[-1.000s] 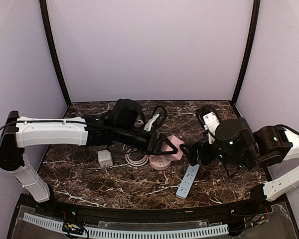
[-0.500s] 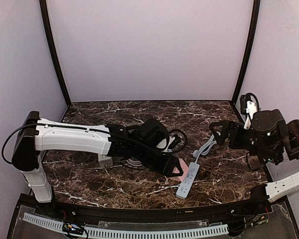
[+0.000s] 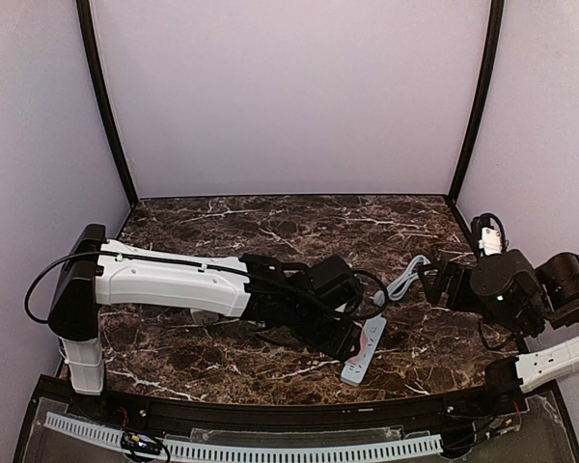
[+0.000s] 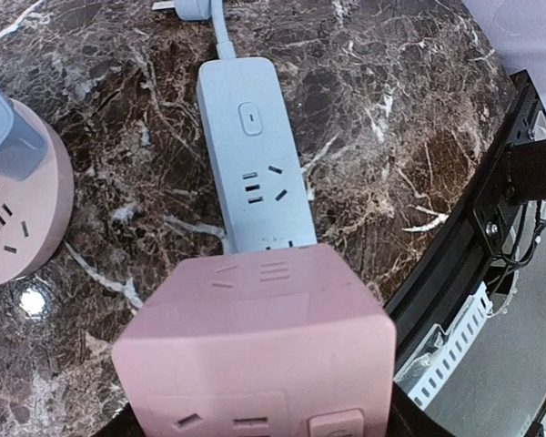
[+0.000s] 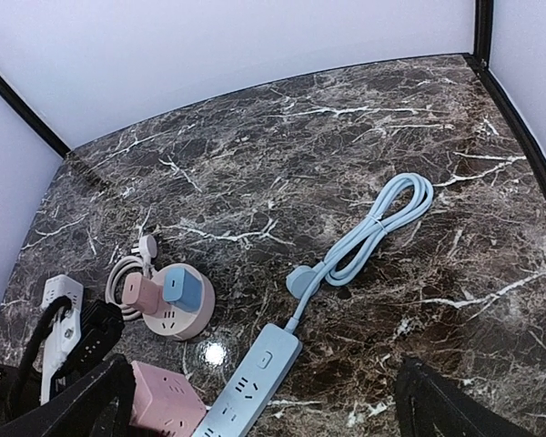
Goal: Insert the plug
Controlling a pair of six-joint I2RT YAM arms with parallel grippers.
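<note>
My left gripper [image 3: 347,338] is shut on a pink cube socket [image 4: 255,346], which fills the bottom of the left wrist view and hangs over the near end of the light blue power strip [image 4: 255,173]. The strip [image 5: 250,382] lies on the marble, its blue plug [image 5: 302,279] loose beside its coiled cord [image 5: 382,223]. A round pink socket [image 5: 177,314] carries a pink adapter [image 5: 138,293] and a blue adapter [image 5: 177,289]. My right gripper [image 5: 264,364] is open, raised at the right [image 3: 434,280], holding nothing.
A white cord [image 5: 123,269] with a white plug [image 5: 146,244] lies coiled to the left of the round socket. Black frame posts and lilac walls close in the table. A black rail [image 4: 491,209] runs along the table's front edge, close to the strip.
My left arm has carried the pink cube rightward and toward the front, from beside the round socket to over the strip's near end. The right arm has drawn back to the right.
</note>
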